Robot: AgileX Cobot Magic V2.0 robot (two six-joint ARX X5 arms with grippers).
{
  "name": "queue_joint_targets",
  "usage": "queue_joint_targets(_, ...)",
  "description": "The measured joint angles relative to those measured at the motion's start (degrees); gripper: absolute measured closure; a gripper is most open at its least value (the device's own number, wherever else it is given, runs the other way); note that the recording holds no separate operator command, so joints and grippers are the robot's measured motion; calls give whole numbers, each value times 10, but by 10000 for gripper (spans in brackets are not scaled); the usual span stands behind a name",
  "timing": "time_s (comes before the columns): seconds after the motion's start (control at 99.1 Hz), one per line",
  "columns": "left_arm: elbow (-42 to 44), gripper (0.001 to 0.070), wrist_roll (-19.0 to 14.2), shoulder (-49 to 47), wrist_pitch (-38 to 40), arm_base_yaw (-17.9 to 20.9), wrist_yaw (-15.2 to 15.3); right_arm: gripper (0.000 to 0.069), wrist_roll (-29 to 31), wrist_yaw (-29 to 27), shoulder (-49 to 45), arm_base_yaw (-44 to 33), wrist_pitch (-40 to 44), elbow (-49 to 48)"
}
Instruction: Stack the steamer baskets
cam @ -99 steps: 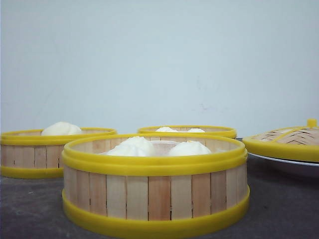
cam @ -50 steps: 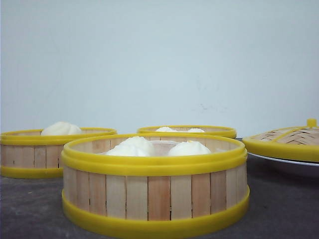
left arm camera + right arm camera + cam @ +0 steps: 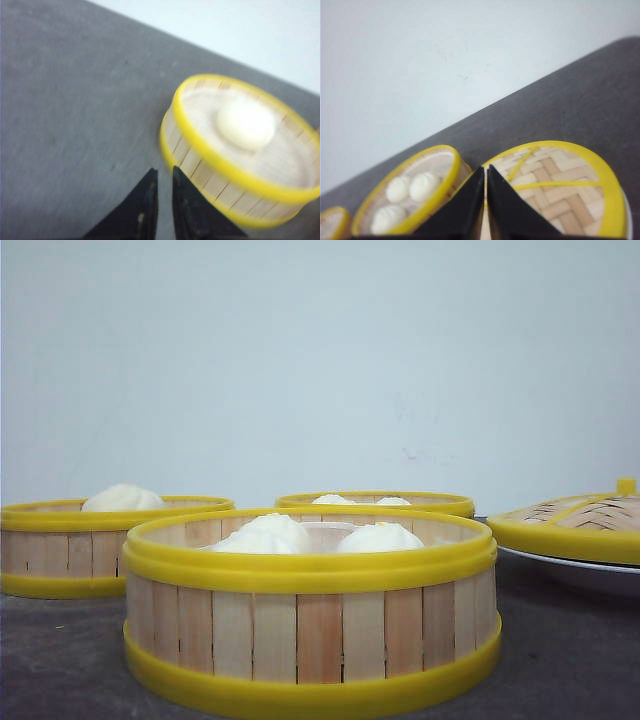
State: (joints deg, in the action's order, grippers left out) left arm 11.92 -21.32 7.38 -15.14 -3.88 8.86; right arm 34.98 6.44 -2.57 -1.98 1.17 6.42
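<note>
Nothing has visibly moved in the front view since the earlier frames: all three steamer baskets sit where they did, and no arm has entered that view.

The nearest steamer basket [image 3: 310,610] fills the middle of the front view, at about six o'clock, with three white buns [image 3: 320,536] showing above its yellow rim. The left steamer basket [image 3: 75,545] stands behind it at about nine o'clock, holding one bun [image 3: 123,499]. The far steamer basket [image 3: 375,503] sits farther back, near twelve o'clock, with bun tops just visible. Each basket rests separately on the dark grey table [image 3: 560,660]; none is on top of another.

At three o'clock, a domed woven lid [image 3: 580,520] with a yellow knob lies on a white plate [image 3: 575,565], apart from the baskets.

In the left wrist view, which is blurred, the left hand [image 3: 161,175] hovers just beside the outer wall of the one-bun basket [image 3: 240,150], its black fingers [image 3: 145,200] nearly closed with only a slim gap, holding nothing. In the right wrist view, the right hand [image 3: 485,172] has its fingers pressed together, empty, above the woven lid [image 3: 560,190], with a basket of three buns [image 3: 410,195] nearby.

Judged from this, stacking has not begun. All three baskets remain to be stacked, and neither hand has yet taken hold of one.
</note>
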Motion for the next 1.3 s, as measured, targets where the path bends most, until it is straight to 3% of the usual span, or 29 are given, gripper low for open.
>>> queue_joint_targets(0.182, 152, 685, 10, 120, -4, 0, -7, 687, -13, 7, -89, 0, 39, 129)
queue_joint_targets(0.373, 297, 685, 36, 252, -49, 0, -33, 687, -129, 28, -228, 1, 168, 317)
queue_joint_targets(0.525, 318, 685, 48, 281, -55, 0, -59, 687, -229, 26, -304, 22, 240, 441)
queue_joint_targets(0.656, 318, 640, 57, 280, -59, 0, -73, 681, -264, 26, -330, 48, 258, 477)
queue_joint_targets(0.706, 318, 575, 59, 279, -59, 0, -74, 622, -268, 26, -336, 55, 264, 477)
queue_joint_targets(0.827, 318, 340, 65, 277, -59, 0, -83, 282, -253, 33, -359, 70, 269, 477)
queue_joint_targets(0.888, 318, 279, 67, 277, -59, -3, -92, 196, -242, 47, -377, 76, 269, 477)
queue_joint_targets(1.049, 318, 243, 67, 277, -60, -19, -116, 171, -230, 71, -429, 106, 269, 480)
queue_joint_targets(1.302, 318, 242, 67, 277, -60, -47, -135, 208, -227, 71, -578, 140, 277, 580)
